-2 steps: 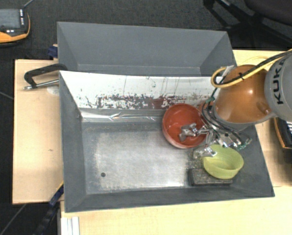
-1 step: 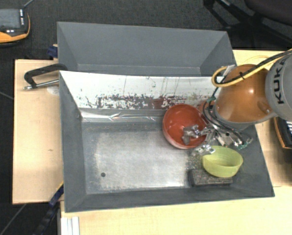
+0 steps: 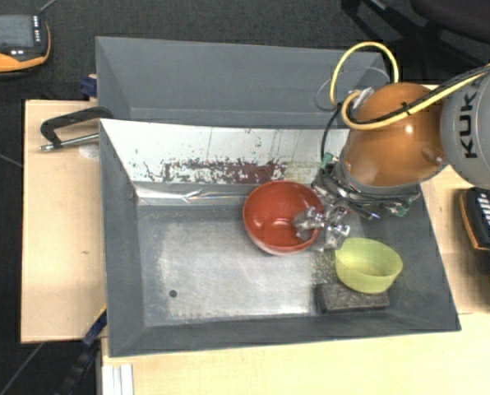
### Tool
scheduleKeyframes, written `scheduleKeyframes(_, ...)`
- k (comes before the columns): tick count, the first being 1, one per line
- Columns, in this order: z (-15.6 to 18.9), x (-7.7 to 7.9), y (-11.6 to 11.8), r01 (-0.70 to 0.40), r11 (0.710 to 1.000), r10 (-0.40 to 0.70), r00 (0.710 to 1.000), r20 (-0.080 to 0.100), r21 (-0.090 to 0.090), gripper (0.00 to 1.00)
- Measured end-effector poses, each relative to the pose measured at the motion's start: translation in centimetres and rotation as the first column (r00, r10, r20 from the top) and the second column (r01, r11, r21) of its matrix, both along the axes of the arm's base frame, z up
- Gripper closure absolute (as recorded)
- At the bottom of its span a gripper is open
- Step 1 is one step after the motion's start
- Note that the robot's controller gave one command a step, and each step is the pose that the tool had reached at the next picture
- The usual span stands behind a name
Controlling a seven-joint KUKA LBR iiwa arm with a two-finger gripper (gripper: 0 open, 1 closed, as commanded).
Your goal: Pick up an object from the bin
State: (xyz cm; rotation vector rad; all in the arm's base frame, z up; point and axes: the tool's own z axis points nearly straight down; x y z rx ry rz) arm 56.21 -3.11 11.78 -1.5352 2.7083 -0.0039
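A red bowl [image 3: 275,215] lies toward the back right of the bin floor, open side up. My gripper [image 3: 321,225] is down at the bowl's right rim, its metal fingers straddling that rim, one inside the bowl and one outside. Just to the right and nearer the front sits a yellow-green cup [image 3: 368,265], tipped a little. A dark grey rectangular sponge [image 3: 350,298] lies flat under the cup's front edge, against the bin's front wall.
The orange wrist cover and yellow cable hang over the bin's back right corner. The left half of the bin floor is bare metal, with a small dark speck at the front left.
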Motion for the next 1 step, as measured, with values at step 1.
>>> scheduleKeyframes(1, 10.59, 3.5, 6.28, -0.035, 0.999, 0.035, 0.999, 0.015, 0.004, 1.0)
